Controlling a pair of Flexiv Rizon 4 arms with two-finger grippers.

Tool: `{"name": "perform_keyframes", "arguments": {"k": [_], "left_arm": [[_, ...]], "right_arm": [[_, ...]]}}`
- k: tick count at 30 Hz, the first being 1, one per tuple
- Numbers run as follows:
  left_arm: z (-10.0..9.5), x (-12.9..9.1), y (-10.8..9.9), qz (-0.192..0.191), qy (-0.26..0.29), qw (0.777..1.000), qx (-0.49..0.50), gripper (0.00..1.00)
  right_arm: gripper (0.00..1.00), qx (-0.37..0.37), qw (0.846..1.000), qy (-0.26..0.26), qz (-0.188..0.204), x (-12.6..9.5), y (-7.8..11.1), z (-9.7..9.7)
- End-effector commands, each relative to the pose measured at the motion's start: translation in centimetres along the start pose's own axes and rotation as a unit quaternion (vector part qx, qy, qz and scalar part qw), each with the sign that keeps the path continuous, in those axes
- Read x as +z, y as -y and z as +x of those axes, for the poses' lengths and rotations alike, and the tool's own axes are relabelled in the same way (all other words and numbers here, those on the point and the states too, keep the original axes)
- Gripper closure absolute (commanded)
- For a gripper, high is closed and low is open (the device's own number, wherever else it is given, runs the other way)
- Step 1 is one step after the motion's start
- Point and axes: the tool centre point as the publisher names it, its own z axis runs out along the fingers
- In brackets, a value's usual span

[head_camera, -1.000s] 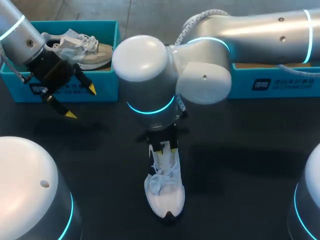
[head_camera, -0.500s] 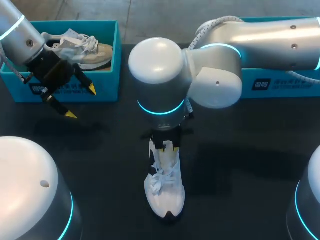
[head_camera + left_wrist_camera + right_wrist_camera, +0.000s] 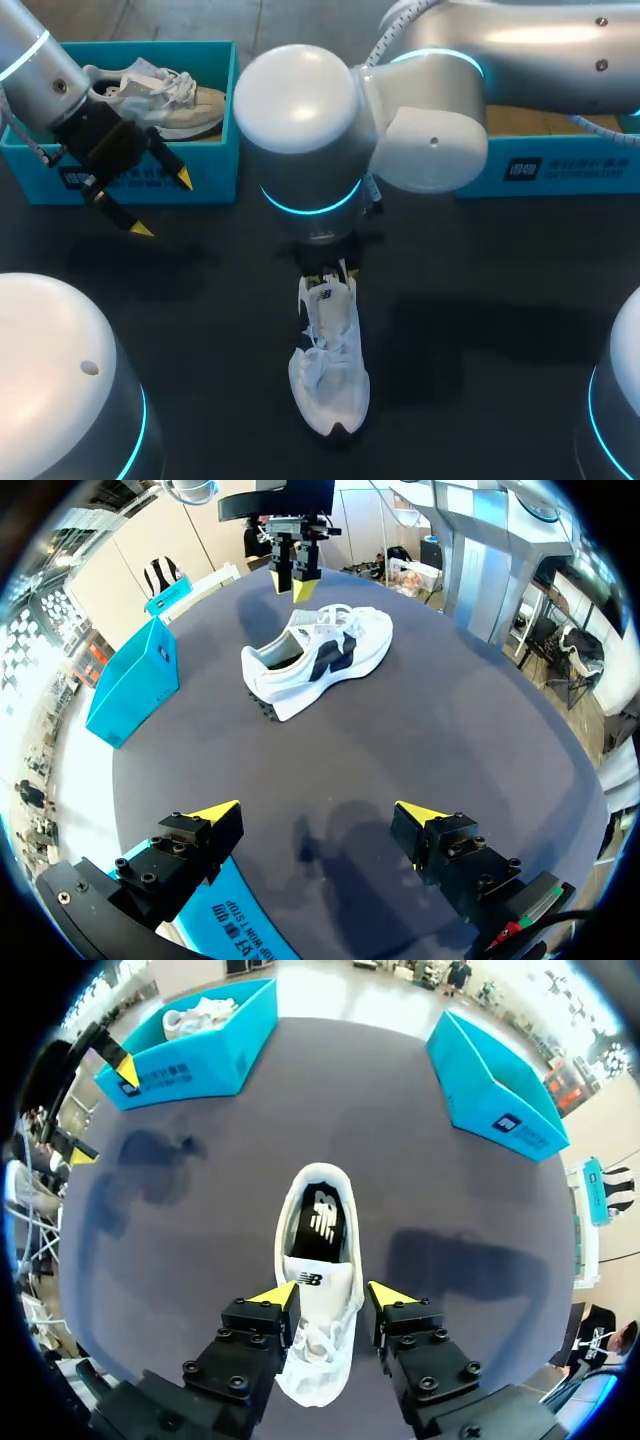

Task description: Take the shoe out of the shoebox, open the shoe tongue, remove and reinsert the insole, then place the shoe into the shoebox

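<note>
The right arm's big joint has swung back toward the view's left and up, and the right gripper [image 3: 333, 274] has drawn back a little along the white shoe [image 3: 330, 372] toward its collar. The left arm and the shoe lie as before.

From the head view that joint hides the gripper's body and the shoe's heel; only the yellow tips peep out. The right shoebox [image 3: 560, 168] is partly covered by the same arm.

The right wrist view looks straight down into the shoe: a dark insole [image 3: 322, 1222] with a white mark lies inside, and the fingers stand apart either side of the white tongue [image 3: 312, 1282], with nothing clamped. Whether they touch it I cannot tell. The left wrist view gives the shoe's side instead, white with a dark emblem and dark tread at one end.

The shoe stands upright mid-table [image 3: 480, 300], outside both boxes. The left gripper [image 3: 162, 205] hangs spread and empty before the left shoebox [image 3: 215, 165], which holds a second shoe [image 3: 170, 100].
</note>
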Motion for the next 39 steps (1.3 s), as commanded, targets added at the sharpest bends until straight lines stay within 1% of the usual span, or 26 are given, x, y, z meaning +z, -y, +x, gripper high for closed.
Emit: {"name": "perform_keyframes", "arguments": {"k": [1, 6, 8, 12, 17, 22, 23, 27, 30, 31, 34, 35, 37, 39], "left_arm": [[0.1, 0.0, 0.0, -0.002, 0.0, 1.0, 0.0, 0.0], [0.1, 0.0, 0.0, -0.002, 0.0, 1.0, 0.0, 0.0], [0.1, 0.0, 0.0, -0.002, 0.0, 1.0, 0.0, 0.0], [0.1, 0.0, 0.0, -0.002, 0.0, 1.0, 0.0, 0.0], [0.1, 0.0, 0.0, -0.002, 0.0, 1.0, 0.0, 0.0], [0.1, 0.0, 0.0, -0.002, 0.0, 1.0, 0.0, 0.0], [0.1, 0.0, 0.0, -0.002, 0.0, 1.0, 0.0, 0.0], [0.1, 0.0, 0.0, -0.002, 0.0, 1.0, 0.0, 0.0], [0.1, 0.0, 0.0, -0.002, 0.0, 1.0, 0.0, 0.0], [0.1, 0.0, 0.0, -0.002, 0.0, 1.0, 0.0, 0.0], [0.1, 0.0, 0.0, -0.002, 0.0, 1.0, 0.0, 0.0], [0.1, 0.0, 0.0, -0.002, 0.0, 1.0, 0.0, 0.0], [0.1, 0.0, 0.0, -0.002, 0.0, 1.0, 0.0, 0.0], [0.1, 0.0, 0.0, -0.002, 0.0, 1.0, 0.0, 0.0]], "right_arm": [[0.6, 0.07, 0.998, 0.004, 0.005, 0.9, 0.6, 0.6], [0.63, 0.075, 0.997, -0.013, 0.016, 2.6, 1.1, 0.8], [0.66, 0.073, 0.997, -0.016, 0.02, 3.2, 1.3, 1.0], [0.66, 0.066, 0.997, -0.027, 0.028, 4.6, 1.4, 1.2], [0.66, 0.056, 0.997, -0.033, 0.027, 5.1, 1.6, 1.3], [0.62, 0.022, 0.999, -0.026, 0.016, 3.8, 1.0, 1.2], [0.6, 0.012, 0.999, -0.027, 0.013, 3.5, 0.9, 1.2], [0.57, -0.03, 0.999, -0.035, 0.005, 2.1, 0.2, 0.9], [0.58, -0.07, 0.997, -0.044, -0.004, 1.4, -0.3, 0.6], [0.58, -0.082, 0.996, -0.033, 0.001, 1.2, -0.4, 0.5], [0.58, -0.131, 0.991, -0.041, -0.002, 0.8, -0.8, 0.2], [0.58, -0.165, 0.985, -0.056, -0.005, 0.6, -1.0, 0.1], [0.55, -0.218, 0.975, -0.047, 0.005, 0.5, -1.3, -0.1], [0.53, -0.267, 0.962, -0.057, 0.007, 0.5, -1.5, -0.3]]}}
